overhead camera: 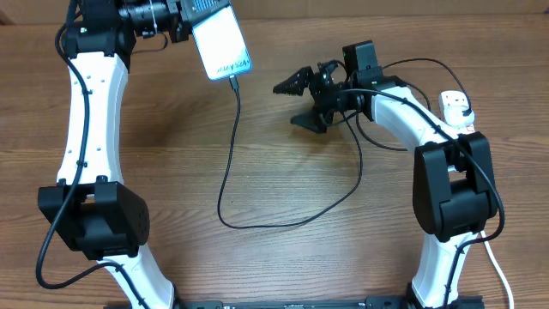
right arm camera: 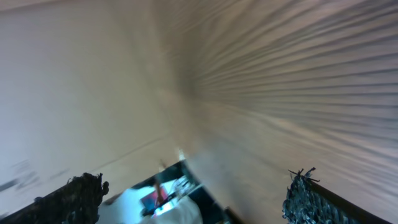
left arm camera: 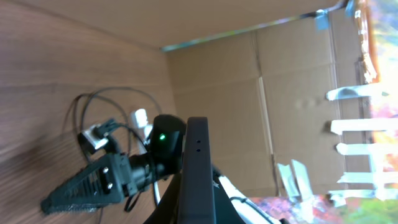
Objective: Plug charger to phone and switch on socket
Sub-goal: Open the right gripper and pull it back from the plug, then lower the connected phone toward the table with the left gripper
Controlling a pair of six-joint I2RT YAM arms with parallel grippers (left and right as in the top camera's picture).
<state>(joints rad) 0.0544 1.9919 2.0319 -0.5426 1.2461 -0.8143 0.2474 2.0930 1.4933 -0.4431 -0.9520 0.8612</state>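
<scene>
My left gripper [overhead camera: 187,19] is shut on the phone [overhead camera: 221,43] and holds it at the far left-centre, its light-blue screen facing up. In the left wrist view the phone [left arm camera: 198,168] shows edge-on between the jaws. The charger's thin black cable [overhead camera: 230,172] has its connector tip [overhead camera: 233,80] at the phone's lower short edge, loops down over the table and runs back up to the right. My right gripper [overhead camera: 298,103] is open and empty, to the right of the phone; its two fingers frame the blurred right wrist view [right arm camera: 186,199]. The socket [overhead camera: 455,106] lies at the far right, partly hidden by my right arm.
The wooden table [overhead camera: 171,146] carries only the cable loop in the middle. A cardboard wall [left arm camera: 249,93] stands behind the table. My right arm's base [overhead camera: 373,301] sits near the right front.
</scene>
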